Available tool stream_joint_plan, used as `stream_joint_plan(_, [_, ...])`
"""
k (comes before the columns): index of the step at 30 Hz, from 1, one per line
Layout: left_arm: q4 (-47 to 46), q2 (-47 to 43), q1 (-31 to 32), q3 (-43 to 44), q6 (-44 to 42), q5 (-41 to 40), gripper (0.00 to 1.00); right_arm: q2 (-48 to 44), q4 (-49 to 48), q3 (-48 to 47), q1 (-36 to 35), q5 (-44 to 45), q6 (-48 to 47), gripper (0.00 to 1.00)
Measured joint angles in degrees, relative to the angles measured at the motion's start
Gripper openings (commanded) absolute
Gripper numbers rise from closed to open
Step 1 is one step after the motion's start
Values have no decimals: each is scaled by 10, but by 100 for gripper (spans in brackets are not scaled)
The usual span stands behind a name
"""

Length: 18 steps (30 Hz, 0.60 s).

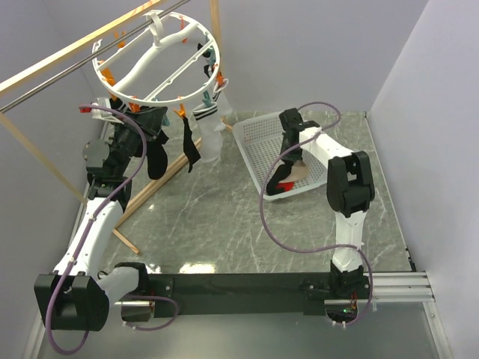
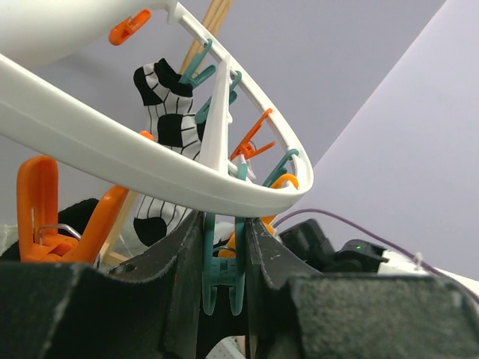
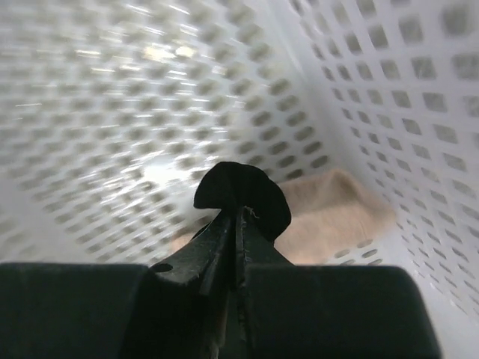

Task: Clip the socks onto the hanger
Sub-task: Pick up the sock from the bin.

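Note:
The round white hanger hangs from a rail at the back left, with orange and teal clips round its ring. Black socks and white ones hang clipped below it. A black-and-white striped sock shows in the left wrist view. My left gripper is up at the ring's lower rim, its jaws shut on a teal clip. My right gripper is down inside the white mesh basket, shut on a fold of a black sock.
A beige sock lies on the basket floor just behind the black one, and it also shows in the top view. A red item sits at the basket's near rim. Wooden stand legs slant across the left of the marble table.

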<state>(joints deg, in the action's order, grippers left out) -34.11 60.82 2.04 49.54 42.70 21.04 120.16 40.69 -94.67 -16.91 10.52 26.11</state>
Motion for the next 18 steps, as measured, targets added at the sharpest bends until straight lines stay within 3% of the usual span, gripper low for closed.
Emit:
stream_joint_plan(6, [1,-9,0,0,0,0,9,-88,-45,-9,-1,-82,-32,7])
stream_joint_plan(7, [1,-11,0,-1,0,0,9,-104,-61,-7,-1,-103,-38,11])
stream_joint_plan(13, [1,-27,0,-5,0,-6,8,-141,-107,-6,-6,-168,-67,16])
stream_joint_plan(18, [3,-34,0,-7,0,-14,8,-129,-118,33,-10,-217,-85,34])
